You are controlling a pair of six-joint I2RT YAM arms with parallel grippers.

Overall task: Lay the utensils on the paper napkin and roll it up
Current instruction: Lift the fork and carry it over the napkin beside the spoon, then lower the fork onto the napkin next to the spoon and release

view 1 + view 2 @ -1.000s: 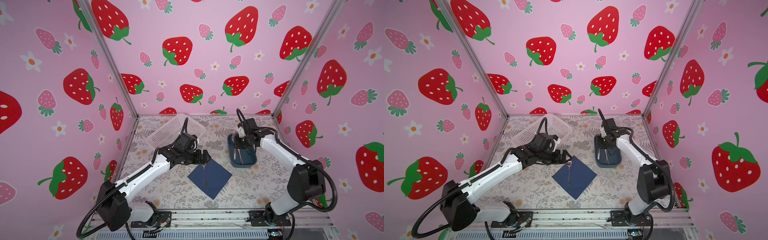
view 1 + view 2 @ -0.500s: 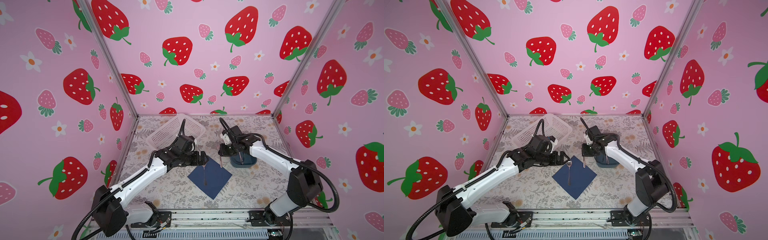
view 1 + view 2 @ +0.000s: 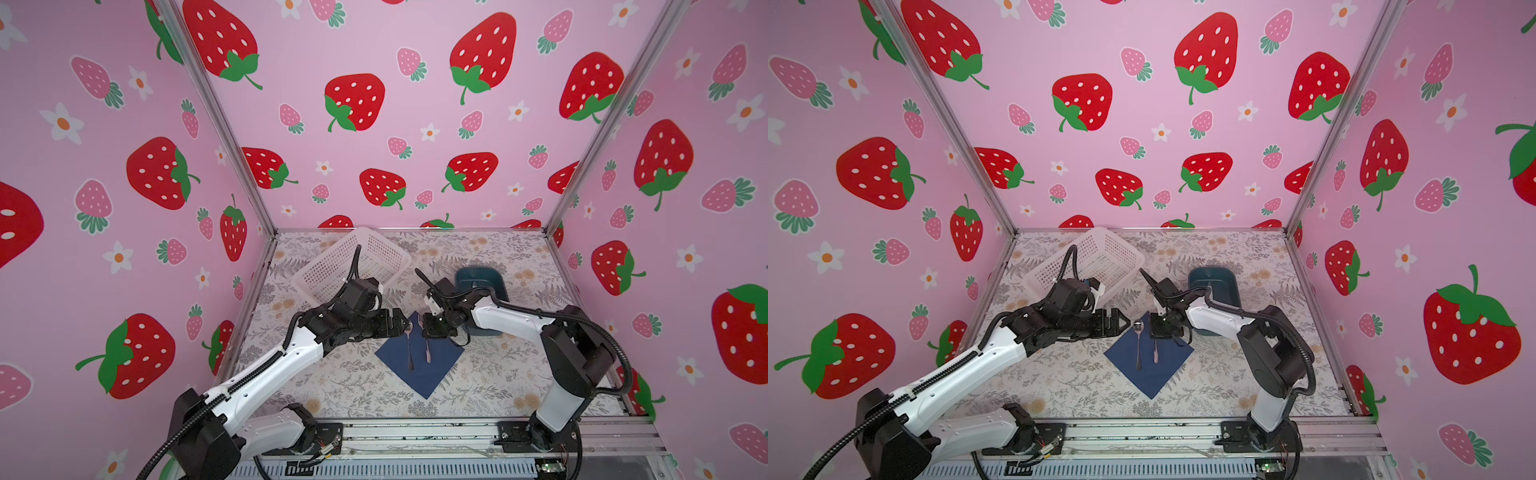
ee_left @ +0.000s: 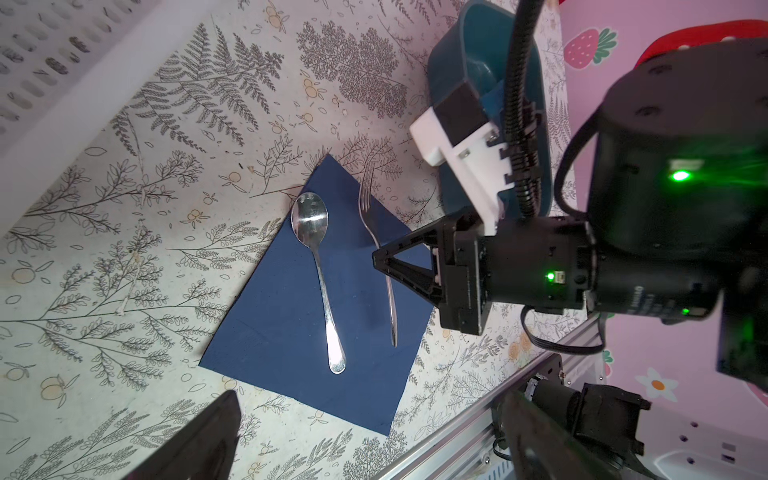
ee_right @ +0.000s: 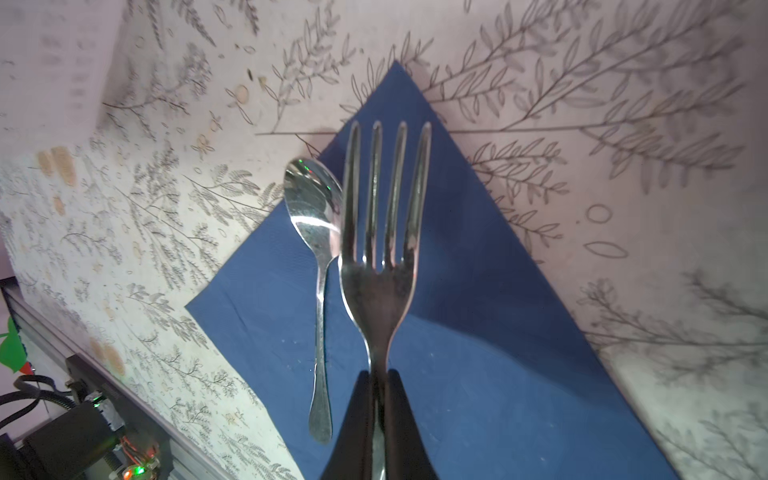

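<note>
Right wrist view shows the right gripper [image 5: 377, 376] clamped on the fork [image 5: 380, 249] handle above the paper napkin [image 5: 498, 332], just beside the spoon [image 5: 318, 232] lying on it. The left gripper [image 3: 1126, 322], spread wide and empty, sits near the napkin's far corner.

I'm working in a lab-type robot test booth, not a home: pink strawberry-print walls [image 3: 291, 62] box in a small tabletop [image 3: 353, 386] w/ fern-print cover, alu frame posts [image 3: 216, 116] at the corners, left arm [image 3: 266, 374] & right arm [image 3: 511, 322] bolted to a front metal rail [image 3: 415, 432].
</note>
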